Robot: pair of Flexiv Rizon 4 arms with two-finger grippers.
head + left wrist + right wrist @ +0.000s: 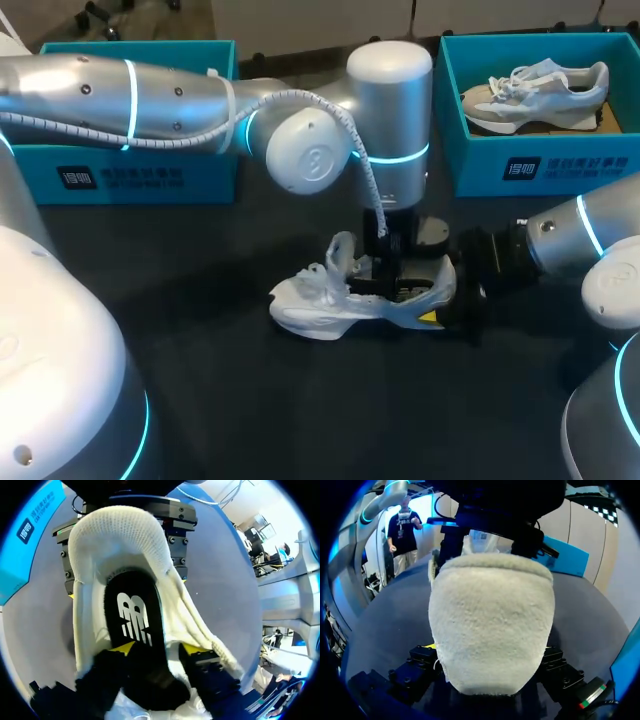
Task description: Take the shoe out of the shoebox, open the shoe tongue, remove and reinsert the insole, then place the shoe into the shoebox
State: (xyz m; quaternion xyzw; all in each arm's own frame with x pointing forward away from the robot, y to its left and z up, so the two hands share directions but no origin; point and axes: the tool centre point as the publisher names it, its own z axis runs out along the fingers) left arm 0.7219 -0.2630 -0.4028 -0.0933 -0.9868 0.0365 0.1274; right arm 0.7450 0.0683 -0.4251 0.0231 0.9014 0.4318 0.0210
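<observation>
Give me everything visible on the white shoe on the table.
The white shoe sits on its sole on the dark table, toe toward my left, outside the shoeboxes. Knit-looking upper, fuzzy heel, tongue pulled up. A black insole with a white logo lies inside. The left end effector reaches in from above, shut on the insole; the right end effector clamps the heel.

- A dark counter [300, 400] is seen across the whole head view.
- A teal box [480, 165], printed in white on its front wall, is set at the counter's far right.
- A grey-and-white sneaker [535, 92] is laid lengthwise inside that box, sole down.
</observation>
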